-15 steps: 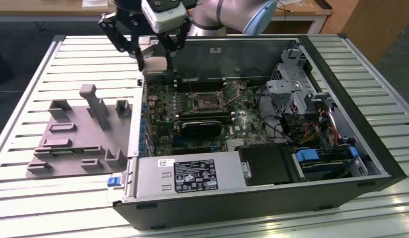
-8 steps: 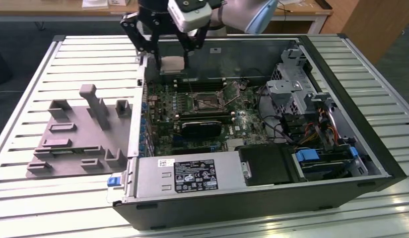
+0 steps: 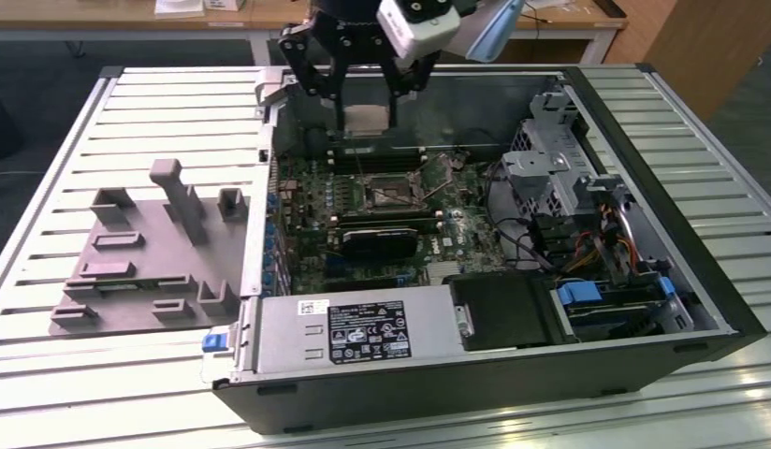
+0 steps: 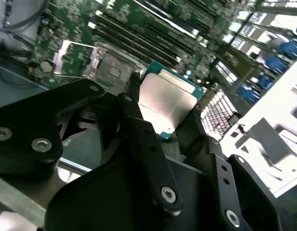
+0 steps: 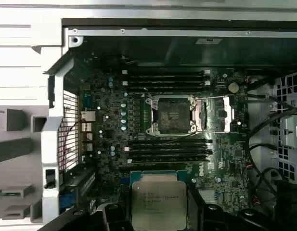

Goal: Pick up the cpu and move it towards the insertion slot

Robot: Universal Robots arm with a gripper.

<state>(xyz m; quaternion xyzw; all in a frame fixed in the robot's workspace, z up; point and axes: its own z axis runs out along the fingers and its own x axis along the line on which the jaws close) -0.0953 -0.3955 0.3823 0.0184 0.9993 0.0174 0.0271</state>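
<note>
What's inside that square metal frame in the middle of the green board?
The insertion slot has a dark, bare centre with nothing seated in it. The cpu is held in the gripper, apart from the slot. Its underside is hidden.

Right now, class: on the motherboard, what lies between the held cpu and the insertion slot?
In the first wrist view, long black memory slots lie between the cpu and the insertion slot.

We could make out no wording. Faint dark print lay on the cpu's [image 5: 159, 204] silvery top, held in the pincer [image 5: 160, 219], too fine for us to read. A white sticker [image 3: 367, 330] (with dark symbols) sat on the grey power supply box [image 3: 348, 335], equally illegible.
</note>
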